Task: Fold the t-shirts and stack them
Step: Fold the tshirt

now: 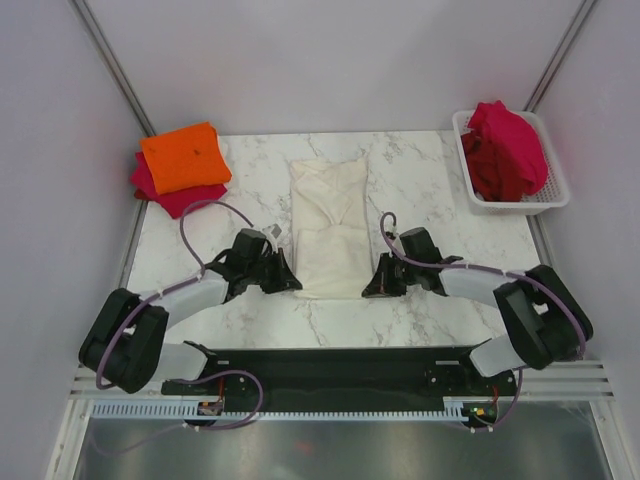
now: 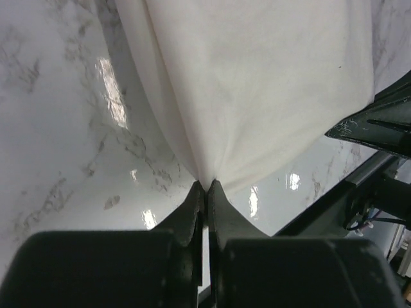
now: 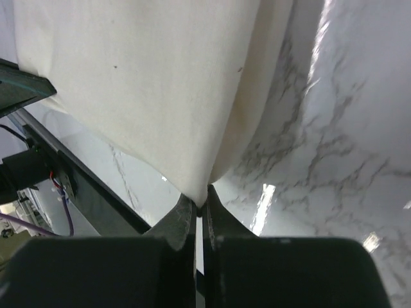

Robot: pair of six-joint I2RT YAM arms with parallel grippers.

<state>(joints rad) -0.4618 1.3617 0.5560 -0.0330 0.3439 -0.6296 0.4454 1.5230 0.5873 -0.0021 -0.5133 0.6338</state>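
Note:
A cream-white t-shirt [image 1: 328, 225] lies folded into a long strip in the middle of the marble table. My left gripper [image 1: 292, 283] is shut on its near left corner [image 2: 212, 160]. My right gripper [image 1: 368, 290] is shut on its near right corner [image 3: 192, 154]. Both corners are lifted a little off the table. A folded orange t-shirt [image 1: 184, 157] lies on a folded red t-shirt [image 1: 165, 190] at the far left. More red t-shirts [image 1: 505, 150] are heaped in a white mesh basket [image 1: 556, 196] at the far right.
Grey walls close in the table on the left, right and back. The black base rail [image 1: 330, 370] of the arms runs along the near edge. The right gripper's body [image 2: 385, 122] shows at the right edge of the left wrist view.

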